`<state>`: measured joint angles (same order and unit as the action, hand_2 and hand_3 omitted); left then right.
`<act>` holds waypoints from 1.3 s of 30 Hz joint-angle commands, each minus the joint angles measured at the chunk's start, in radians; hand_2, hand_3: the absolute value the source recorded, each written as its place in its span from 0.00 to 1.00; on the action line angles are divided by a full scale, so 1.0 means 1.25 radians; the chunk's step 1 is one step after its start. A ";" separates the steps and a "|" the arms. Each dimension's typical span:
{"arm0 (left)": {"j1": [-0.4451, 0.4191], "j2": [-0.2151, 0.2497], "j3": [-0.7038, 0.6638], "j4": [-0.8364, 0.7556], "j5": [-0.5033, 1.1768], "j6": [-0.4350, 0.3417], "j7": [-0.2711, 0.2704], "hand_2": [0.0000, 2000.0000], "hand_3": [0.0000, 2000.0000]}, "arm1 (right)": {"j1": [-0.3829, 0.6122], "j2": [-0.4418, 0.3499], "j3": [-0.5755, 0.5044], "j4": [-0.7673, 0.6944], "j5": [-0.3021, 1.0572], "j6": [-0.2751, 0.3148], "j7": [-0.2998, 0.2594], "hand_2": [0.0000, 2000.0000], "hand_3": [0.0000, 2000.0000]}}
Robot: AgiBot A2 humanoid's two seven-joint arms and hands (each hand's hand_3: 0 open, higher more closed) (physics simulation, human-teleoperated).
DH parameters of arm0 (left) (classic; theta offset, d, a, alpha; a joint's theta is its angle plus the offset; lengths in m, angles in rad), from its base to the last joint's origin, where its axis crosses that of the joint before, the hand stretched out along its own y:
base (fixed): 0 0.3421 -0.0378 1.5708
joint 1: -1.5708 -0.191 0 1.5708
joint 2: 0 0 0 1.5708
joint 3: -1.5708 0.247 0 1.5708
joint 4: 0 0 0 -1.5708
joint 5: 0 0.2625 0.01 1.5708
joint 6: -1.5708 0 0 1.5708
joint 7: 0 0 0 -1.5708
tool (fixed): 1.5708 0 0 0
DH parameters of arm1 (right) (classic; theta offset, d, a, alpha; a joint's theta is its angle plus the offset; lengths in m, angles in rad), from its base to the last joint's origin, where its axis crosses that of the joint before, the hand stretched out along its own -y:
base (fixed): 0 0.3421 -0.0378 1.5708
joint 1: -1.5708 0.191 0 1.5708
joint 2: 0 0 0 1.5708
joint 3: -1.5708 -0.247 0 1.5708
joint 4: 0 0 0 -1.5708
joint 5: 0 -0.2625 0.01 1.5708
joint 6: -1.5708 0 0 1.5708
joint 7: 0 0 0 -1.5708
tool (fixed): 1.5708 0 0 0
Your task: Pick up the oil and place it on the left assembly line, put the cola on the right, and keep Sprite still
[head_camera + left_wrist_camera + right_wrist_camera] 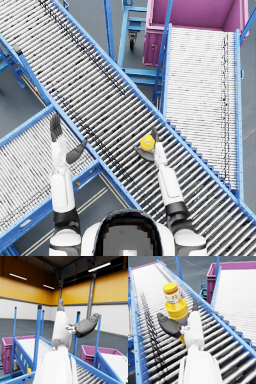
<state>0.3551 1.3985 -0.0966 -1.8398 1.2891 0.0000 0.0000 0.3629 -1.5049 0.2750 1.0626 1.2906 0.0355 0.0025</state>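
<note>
The right hand [148, 153] [173, 327] is open around the yellow oil bottle [147, 142] [176, 306], upright, over the middle roller conveyor [100, 100]. The left hand [56, 129] [83, 327] is raised with its fingers spread, holding nothing, beside the left conveyor [25, 160].

The oil bottle [176, 307] at my right robot hand [170, 326] looks like glossy, translucent yellow plastic. Its cap [170, 288] is opaque yellow plastic with a ribbed edge. Below the cap sits a white printed label band [174, 297].

My left robot hand [84, 326] and the right one both have a dark grey matt finish. My forearms [195, 331] are smooth white shells with a slight sheen.

- The conveyor rollers [100, 95] look like bare light-grey metal, dully reflective.
- The side rails [238, 100] are smooth, blue-painted metal.
- The far crate [200, 12] is matt magenta plastic.
- The floor [20, 102] is flat grey and matt.
</note>
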 commanded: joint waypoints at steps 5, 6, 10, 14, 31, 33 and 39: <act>-0.008 0.003 -0.007 -0.031 0.000 0.000 0.000 0.00 0.00 | 0.036 0.008 0.034 0.039 0.005 0.095 -0.001 1.00 1.00; -0.013 0.004 -0.008 -0.034 0.000 0.000 0.000 0.00 0.00 | 0.031 0.008 0.023 0.093 0.004 0.083 -0.002 1.00 1.00; -0.039 0.009 0.018 -0.068 0.000 0.000 0.000 0.00 0.00 | 0.064 -0.010 -0.030 0.300 0.002 0.093 -0.002 1.00 1.00; -0.045 0.012 0.108 -0.084 0.000 0.000 0.000 0.00 0.00 | 0.126 -0.050 -0.030 0.428 0.000 0.094 -0.001 1.00 1.00; 0.000 0.077 0.340 0.016 0.260 0.000 0.000 0.00 0.00 | 0.152 0.016 0.240 0.511 0.000 0.099 -0.006 1.00 1.00; 0.018 0.092 0.341 0.030 0.264 -0.019 0.000 0.00 0.00 | 0.141 0.020 0.267 0.509 0.000 0.083 -0.007 1.00 1.00; 0.021 0.098 0.340 0.044 0.268 -0.067 -0.002 0.68 0.16 | 0.133 0.038 0.285 0.528 0.002 -0.020 -0.002 1.00 1.00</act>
<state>0.3593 1.5053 0.3252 -1.7897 1.6257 -0.1360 -0.0089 0.5264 -1.4521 0.6020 1.6899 1.2943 0.0023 0.0004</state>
